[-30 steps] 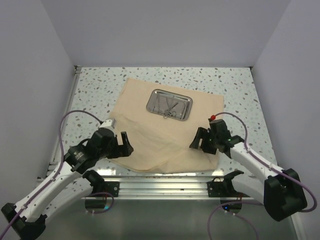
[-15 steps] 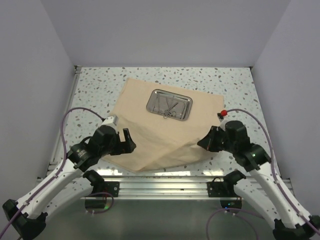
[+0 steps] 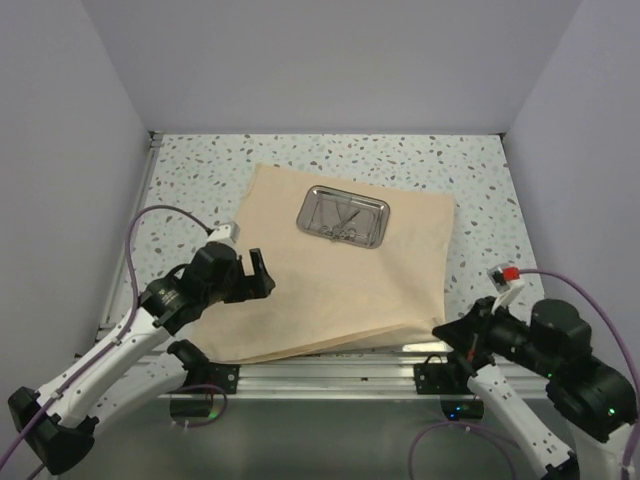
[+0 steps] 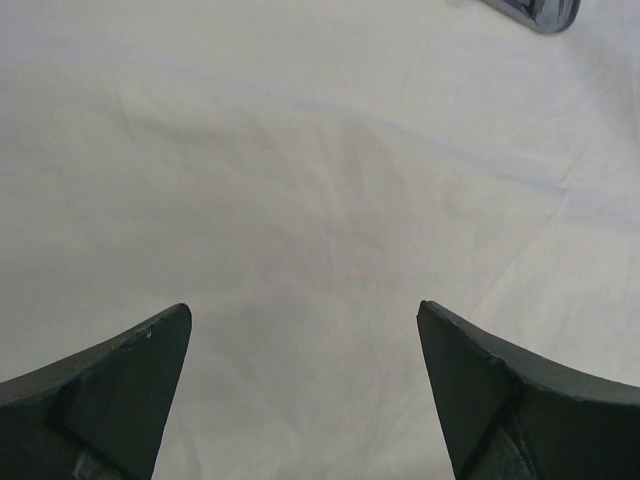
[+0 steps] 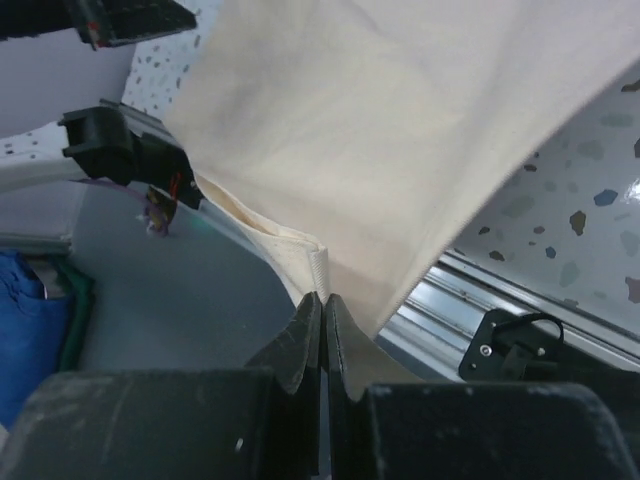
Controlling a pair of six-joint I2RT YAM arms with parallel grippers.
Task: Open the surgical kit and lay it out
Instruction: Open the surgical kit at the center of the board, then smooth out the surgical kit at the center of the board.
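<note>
The beige cloth wrap [image 3: 330,290] lies spread on the table, its near right corner drawn off the front edge. On it stands the steel tray [image 3: 345,216] holding thin silver instruments [image 3: 336,222]. My right gripper [image 3: 447,328] is shut on the cloth's hemmed corner [image 5: 318,268], which rises from between the closed jaws of the right gripper [image 5: 322,297]. My left gripper [image 3: 258,272] hovers open over the cloth's left part. In the left wrist view the left gripper [image 4: 305,315] has bare cloth [image 4: 320,180] between its fingers and a tray corner [image 4: 535,10] at the top right.
An aluminium rail [image 3: 320,365] runs along the table's near edge, under the pulled cloth [image 5: 400,130] and beside a black bracket [image 5: 510,345]. Speckled tabletop [image 3: 190,180] shows around the cloth. Grey walls close in the left, back and right.
My right gripper shut on the cloth's near right corner and pulled back toward the near right, dragging the cloth and tray along. The left gripper moved slightly further over the cloth.
</note>
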